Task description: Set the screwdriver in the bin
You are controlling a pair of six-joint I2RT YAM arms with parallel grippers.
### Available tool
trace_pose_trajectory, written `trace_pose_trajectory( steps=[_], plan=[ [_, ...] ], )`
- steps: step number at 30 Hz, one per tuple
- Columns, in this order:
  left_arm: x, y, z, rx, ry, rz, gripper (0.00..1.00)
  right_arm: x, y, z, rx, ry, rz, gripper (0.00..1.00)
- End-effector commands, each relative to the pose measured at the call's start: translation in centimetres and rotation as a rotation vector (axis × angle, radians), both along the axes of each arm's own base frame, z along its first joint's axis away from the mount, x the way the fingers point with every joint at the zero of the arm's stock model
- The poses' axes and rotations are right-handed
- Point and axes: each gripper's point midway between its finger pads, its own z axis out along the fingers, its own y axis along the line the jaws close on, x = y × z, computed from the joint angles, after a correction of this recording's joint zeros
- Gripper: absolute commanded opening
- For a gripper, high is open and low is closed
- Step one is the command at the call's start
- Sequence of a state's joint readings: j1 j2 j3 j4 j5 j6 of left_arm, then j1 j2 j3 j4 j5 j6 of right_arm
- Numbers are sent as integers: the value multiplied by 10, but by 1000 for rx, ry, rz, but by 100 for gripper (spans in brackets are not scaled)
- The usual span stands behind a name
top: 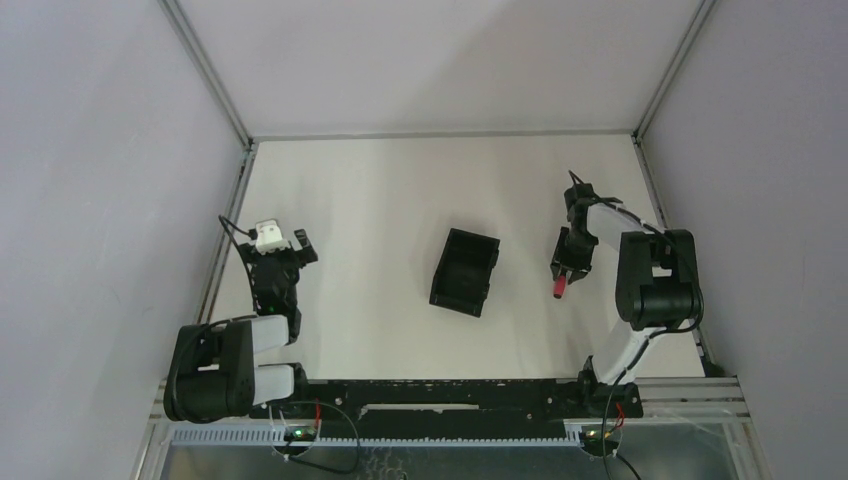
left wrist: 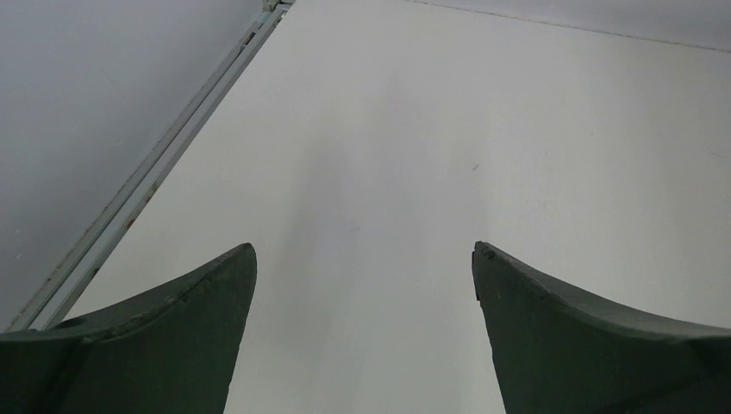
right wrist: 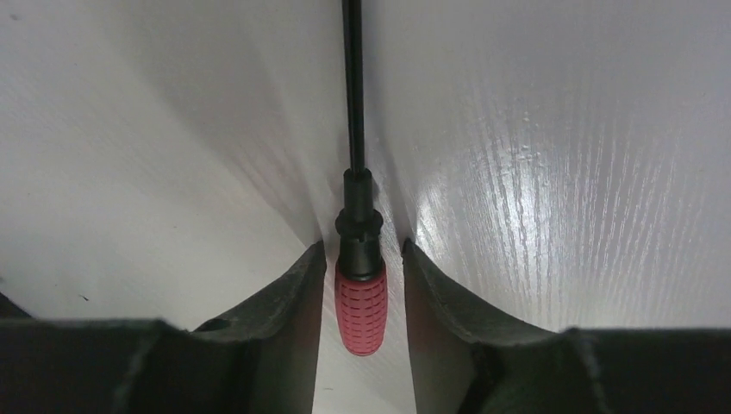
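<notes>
Straddling the screwdriver beside the bin

The right claw stood low over the white surface, its fingers on either side of the screwdriver's red handle. A sliver of gap showed on each flank, so they were narrowly apart rather than clamped. The thin dark shaft pointed away from the wrist. The black bin sat apart to the screwdriver's left, between the two arms. The left claw hung spread wide above the surface

Screwdriver tip seemingly cropped above.
</notes>
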State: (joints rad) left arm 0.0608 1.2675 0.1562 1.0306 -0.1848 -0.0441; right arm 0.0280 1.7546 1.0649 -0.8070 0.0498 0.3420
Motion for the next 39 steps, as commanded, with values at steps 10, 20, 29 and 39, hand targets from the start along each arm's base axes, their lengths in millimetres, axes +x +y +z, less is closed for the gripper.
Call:
trace_pose_trajectory(
  steps=[10, 20, 29, 39],
  plan=[
    [10, 1, 25, 21, -71, 2, 100, -5, -4, 45, -37, 8, 53, 0],
    [10, 1, 25, 21, -71, 2, 100, -39, -3, 133, -61, -3, 15, 0],
    [10, 1, 25, 21, -71, 2, 100, -33, 60, 146, 5, -97, 109, 0],
    [10, 1, 25, 21, -71, 2, 100, -26, 220, 153, 129, -169, 498, 0]
  ],
)
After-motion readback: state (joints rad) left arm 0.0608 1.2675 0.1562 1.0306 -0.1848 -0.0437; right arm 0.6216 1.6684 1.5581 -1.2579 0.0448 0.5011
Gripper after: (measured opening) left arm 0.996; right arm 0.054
